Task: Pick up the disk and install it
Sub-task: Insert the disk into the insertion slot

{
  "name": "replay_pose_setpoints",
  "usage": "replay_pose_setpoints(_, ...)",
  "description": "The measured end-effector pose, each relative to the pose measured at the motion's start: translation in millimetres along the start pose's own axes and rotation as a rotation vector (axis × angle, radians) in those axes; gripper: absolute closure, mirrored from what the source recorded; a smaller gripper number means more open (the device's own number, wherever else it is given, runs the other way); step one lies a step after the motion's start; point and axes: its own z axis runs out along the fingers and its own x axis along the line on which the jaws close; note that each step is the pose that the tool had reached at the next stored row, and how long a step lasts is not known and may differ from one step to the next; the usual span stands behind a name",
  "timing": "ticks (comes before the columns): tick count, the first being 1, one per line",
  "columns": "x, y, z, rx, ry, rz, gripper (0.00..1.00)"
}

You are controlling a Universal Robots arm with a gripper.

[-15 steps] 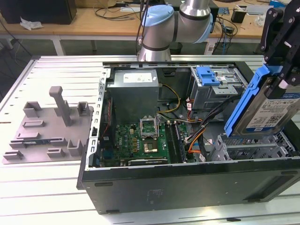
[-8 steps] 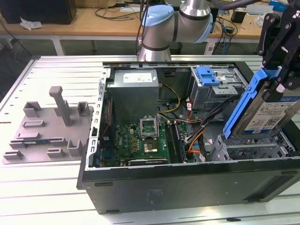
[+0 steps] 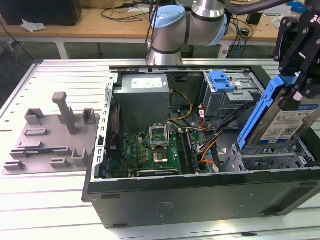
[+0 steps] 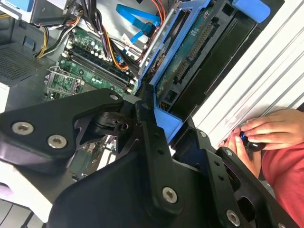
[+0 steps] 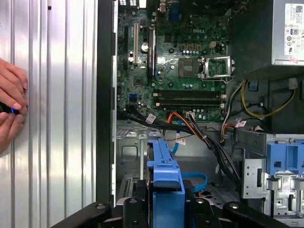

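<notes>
So nearest in the exterior view is the dark side wall of the open computer case [image 3: 200, 195], which sits on the slatted metal table [image 3: 50, 210]. Right behind that wall, on the exterior view's right, is the metal drive cage [image 3: 270, 161]. The disk [image 3: 282, 122] hangs tilted over it with its blue carrier edge toward the motherboard [image 3: 155, 147]; can't tell if its low end touches the cage. The gripper [image 3: 296, 85] is loosening its fingers on the disk's upper end. Further back there's the grey power supply [image 3: 142, 97] and a lone blue bracket [image 3: 222, 80] on the far bay. In the first wrist view a person's hand [image 5: 10, 107] rests on the table beside the case.
</notes>
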Motion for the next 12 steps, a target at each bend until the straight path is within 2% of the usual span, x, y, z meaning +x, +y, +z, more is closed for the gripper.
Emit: replay_pose_setpoints(12, 1.5, -0.8, 2.6, 0.0001, -0.0002, 0.004, 0.63)
